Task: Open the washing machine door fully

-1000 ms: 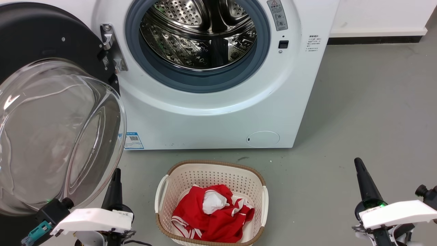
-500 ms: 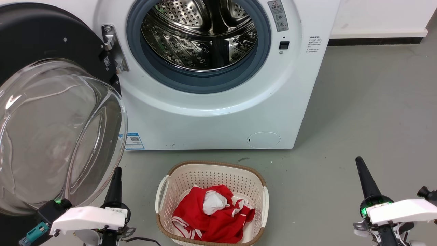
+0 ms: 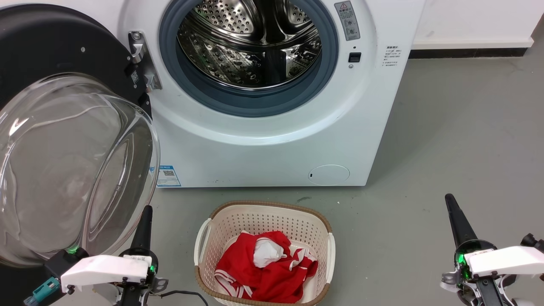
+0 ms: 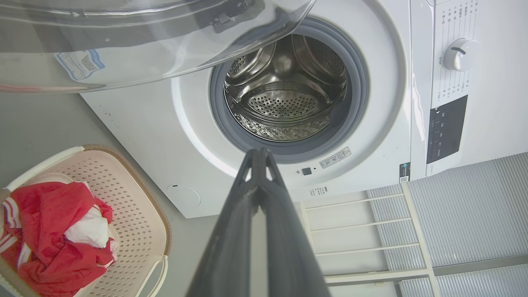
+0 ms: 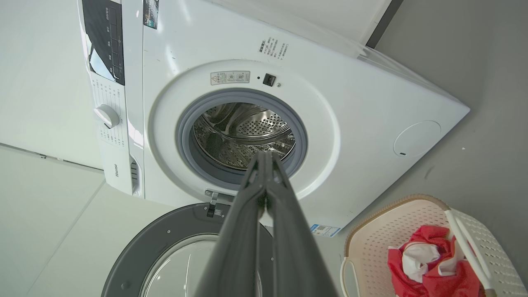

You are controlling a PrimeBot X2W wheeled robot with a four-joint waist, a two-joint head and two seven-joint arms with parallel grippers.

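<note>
Head view: at left, the glossy black round door (image 3: 51,42) with clear glass bowl (image 3: 72,170) stands swung wide off the white front-loading washing machine (image 3: 263,144). Left gripper (image 3: 147,210) beside the bowl, right gripper (image 3: 449,198) lower right: jaws closed, empty. Any further push should probably be gentle and off the glass.

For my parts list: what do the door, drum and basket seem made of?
Door: clear bowl, glass perhaps, glossy highlights; black ring maybe plastic. Drum: likely stainless steel, mirror-bright, perforated. Basket: seemingly plastic, cream, moulded holes, brown woven-look rim.
</note>
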